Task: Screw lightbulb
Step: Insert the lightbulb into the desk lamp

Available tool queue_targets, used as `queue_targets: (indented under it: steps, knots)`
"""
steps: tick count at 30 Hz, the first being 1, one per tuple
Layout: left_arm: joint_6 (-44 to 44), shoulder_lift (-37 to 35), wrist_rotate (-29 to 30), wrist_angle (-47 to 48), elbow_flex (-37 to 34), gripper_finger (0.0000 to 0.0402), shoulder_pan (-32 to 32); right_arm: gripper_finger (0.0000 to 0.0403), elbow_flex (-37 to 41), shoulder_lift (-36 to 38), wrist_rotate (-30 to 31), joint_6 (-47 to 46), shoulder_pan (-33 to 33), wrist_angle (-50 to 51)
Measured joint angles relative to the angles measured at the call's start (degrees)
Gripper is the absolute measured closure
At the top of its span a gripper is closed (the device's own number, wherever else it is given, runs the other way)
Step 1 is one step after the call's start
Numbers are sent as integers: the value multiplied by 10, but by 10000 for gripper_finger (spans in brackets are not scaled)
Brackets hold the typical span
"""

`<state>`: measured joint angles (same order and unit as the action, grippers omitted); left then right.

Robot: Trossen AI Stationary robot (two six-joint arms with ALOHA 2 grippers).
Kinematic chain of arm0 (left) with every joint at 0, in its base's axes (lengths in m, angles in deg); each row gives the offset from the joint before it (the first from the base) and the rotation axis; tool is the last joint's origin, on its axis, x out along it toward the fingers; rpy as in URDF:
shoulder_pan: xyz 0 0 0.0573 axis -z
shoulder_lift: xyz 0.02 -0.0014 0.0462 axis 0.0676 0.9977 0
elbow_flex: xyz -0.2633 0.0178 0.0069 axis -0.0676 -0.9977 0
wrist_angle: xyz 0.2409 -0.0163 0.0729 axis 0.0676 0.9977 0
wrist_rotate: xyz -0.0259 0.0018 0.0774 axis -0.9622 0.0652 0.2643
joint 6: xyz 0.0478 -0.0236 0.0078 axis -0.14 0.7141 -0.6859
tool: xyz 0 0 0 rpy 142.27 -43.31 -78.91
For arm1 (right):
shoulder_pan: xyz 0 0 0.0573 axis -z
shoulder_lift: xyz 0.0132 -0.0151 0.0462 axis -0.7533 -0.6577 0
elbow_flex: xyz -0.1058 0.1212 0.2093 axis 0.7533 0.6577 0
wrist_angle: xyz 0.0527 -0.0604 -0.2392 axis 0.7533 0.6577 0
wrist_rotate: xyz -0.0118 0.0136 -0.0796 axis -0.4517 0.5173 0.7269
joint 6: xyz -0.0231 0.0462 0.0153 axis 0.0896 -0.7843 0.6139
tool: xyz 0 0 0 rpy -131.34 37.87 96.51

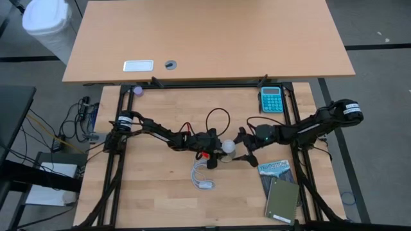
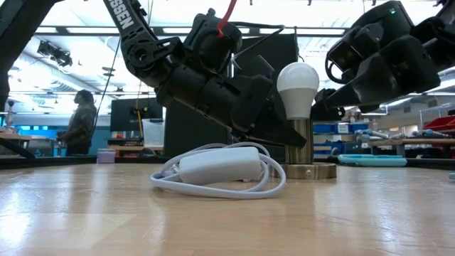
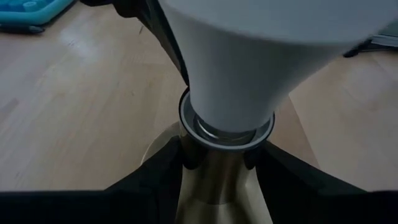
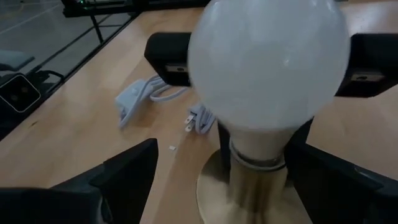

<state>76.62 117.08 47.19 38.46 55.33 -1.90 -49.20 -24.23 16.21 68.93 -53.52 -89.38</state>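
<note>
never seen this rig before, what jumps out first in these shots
The white lightbulb standing upright in a brass socket mid-table. The left gripper clamps the socket's stem, while the right gripper hangs open around the bulb. A coiled white cord lies beside the socket.

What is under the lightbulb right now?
The lightbulb stands upright in a brass socket on a round base, gripped by the left gripper. Its screw threads are hidden inside.

Pale wooden table (image 1: 154, 199), brass socket base (image 2: 311, 171), coiled white cord (image 1: 203, 178) (inline switch), calculator (image 1: 271, 99), 2 notebooks (image 1: 280, 192)
</note>
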Motion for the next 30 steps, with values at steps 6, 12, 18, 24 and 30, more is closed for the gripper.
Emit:
queue_targets:
  steps: [6,12,18,24,30]
  knots:
    - [0,0,4,4,0,213,0,57,0,26,11,-8,-17,39]
    - [1,0,37,7,0,213,-4,57,0,82,6,-30,-46,99]
    - [-1,0,29,7,0,213,-3,57,0,99,156,-24,-69,156]
    - [-1,0,22,7,0,213,-2,57,0,72,176,2,-28,88]
    - [-1,0,20,4,0,213,-2,57,0,-2,133,8,1,3]
